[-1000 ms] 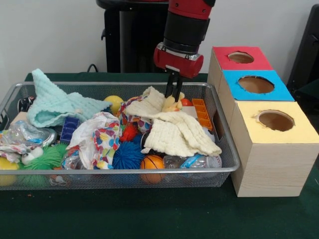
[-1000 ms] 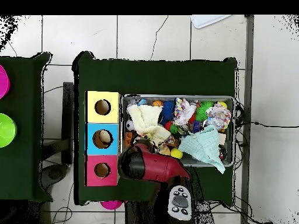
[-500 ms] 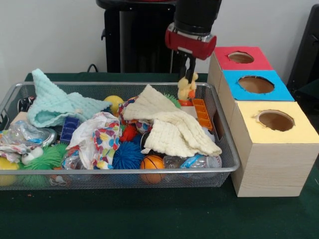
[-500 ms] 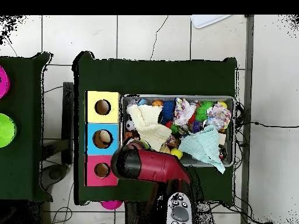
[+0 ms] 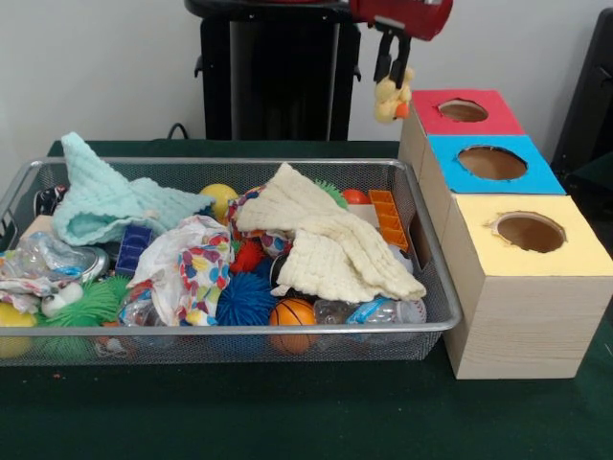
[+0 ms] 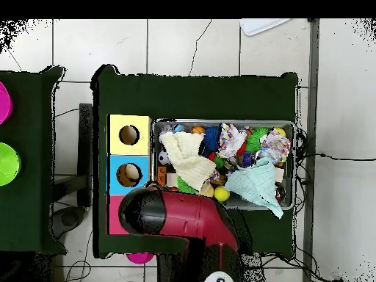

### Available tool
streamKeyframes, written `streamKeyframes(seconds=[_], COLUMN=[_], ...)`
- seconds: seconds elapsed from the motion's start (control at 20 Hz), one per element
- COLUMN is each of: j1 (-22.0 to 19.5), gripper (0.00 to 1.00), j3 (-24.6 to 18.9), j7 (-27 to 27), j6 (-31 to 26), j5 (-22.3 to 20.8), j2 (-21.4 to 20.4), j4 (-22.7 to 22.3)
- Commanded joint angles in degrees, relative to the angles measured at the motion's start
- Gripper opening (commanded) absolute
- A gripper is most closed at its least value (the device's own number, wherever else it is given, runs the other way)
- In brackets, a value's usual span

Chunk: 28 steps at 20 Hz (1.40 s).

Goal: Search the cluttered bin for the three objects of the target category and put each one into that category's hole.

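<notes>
My gripper (image 5: 391, 73) hangs at the top of the front view, shut on a small yellow duck toy (image 5: 388, 100) with an orange beak. The toy dangles in the air just left of the red-topped box (image 5: 436, 123), above the table and outside the wire bin (image 5: 287, 331). The red box's hole (image 5: 463, 110) lies a little to the right of the toy. In the overhead view the red arm (image 6: 172, 217) covers the red box and hides the gripper and the toy. The blue box's hole (image 6: 129, 174) shows something pale inside.
The bin holds a cream knit cloth (image 5: 330, 244), a mint cloth (image 5: 110, 201), a patterned cloth (image 5: 192, 264), spiky balls, a small basketball (image 5: 292, 313) and several other toys. The blue box (image 5: 491, 163) and yellow box (image 5: 530, 233) stand in a row right of the bin.
The gripper has risen out of the bin with the duck toy and moved right, toward the red box. The cream cloth has settled flat where the toy came out.
</notes>
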<state>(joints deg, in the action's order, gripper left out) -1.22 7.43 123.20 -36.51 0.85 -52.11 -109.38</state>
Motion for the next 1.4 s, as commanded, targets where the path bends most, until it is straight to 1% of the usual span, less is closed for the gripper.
streamKeyframes(seconds=[0.05,0.2,0.35,0.7,0.8,1.05,1.4], j1=[0.7,1.1,1.4,4.1,4.8,7.9,9.8], gripper=[0.00,0.00,0.00,0.00,0.00,0.00,0.00], j3=[-4.9,-5.1,-5.7,-6.4,-6.4,-6.3,-6.8], j7=[1.6,2.0,3.1,6.2,6.5,8.9,9.0], j6=[-7.7,-8.2,-7.2,-0.9,-0.2,2.5,7.0], j5=[1.3,2.0,3.4,6.1,6.7,8.4,10.0], j2=[-4.2,-5.1,-5.3,-4.0,-4.1,-3.8,-3.0], j4=[-3.4,-4.5,-6.0,-10.4,-11.3,-13.8,-17.5])
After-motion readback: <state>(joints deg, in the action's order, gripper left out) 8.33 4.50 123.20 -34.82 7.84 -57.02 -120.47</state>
